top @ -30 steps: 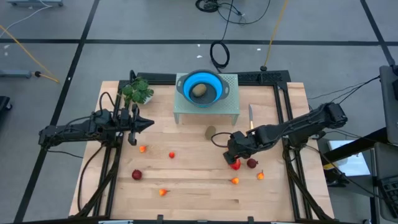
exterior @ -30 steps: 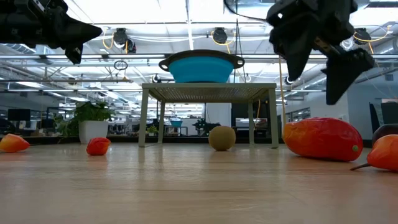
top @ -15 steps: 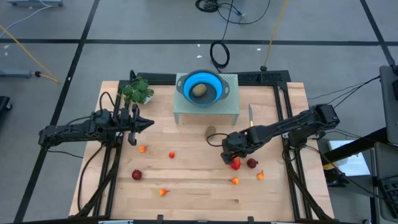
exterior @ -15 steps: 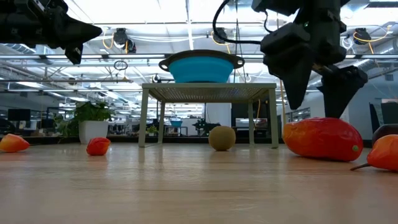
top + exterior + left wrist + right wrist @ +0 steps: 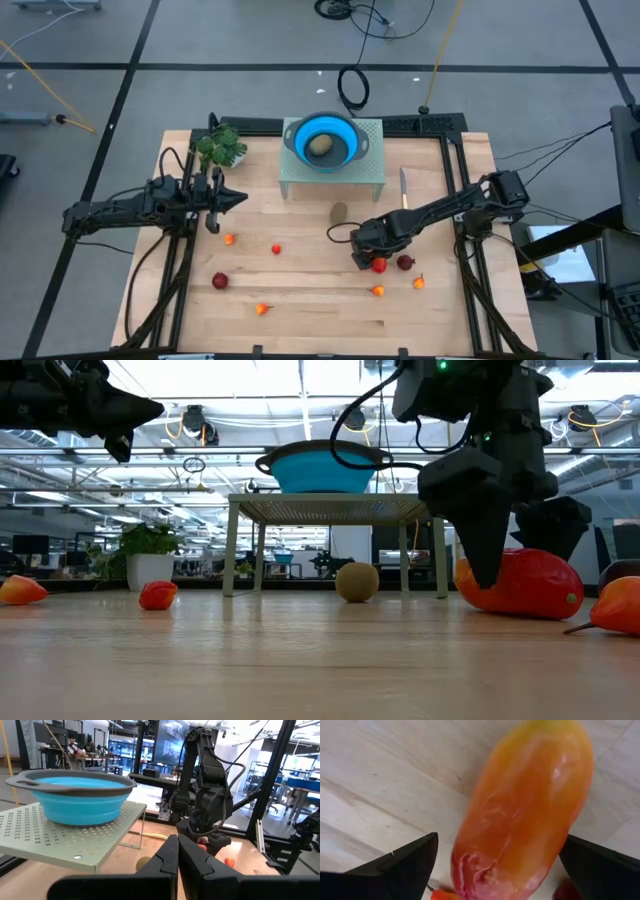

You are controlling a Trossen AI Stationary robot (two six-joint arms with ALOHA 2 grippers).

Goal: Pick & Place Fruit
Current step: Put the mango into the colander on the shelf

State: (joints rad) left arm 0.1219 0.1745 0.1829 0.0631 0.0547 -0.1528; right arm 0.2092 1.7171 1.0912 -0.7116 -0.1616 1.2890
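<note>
Table (image 5: 320,310), high view: a stand (image 5: 372,175) at the back carries a blue bowl (image 5: 303,135) with one kiwi (image 5: 320,146) inside, seen only from above; a second kiwi (image 5: 338,212) lies on the wood in front. The left gripper (image 5: 240,197), pressed together, hangs above the table's left side. The right gripper (image 5: 368,258), spread wide, is low over the long fruit (image 5: 379,265). Right wrist view: the fingers (image 5: 405,865) flank that orange-red fruit (image 5: 520,815), apart from its sides. Low view: the fingers (image 5: 480,530) reach nearly to the wood beside the fruit (image 5: 530,585). Small red and orange pieces (image 5: 220,281) are scattered across the table's front half.
</note>
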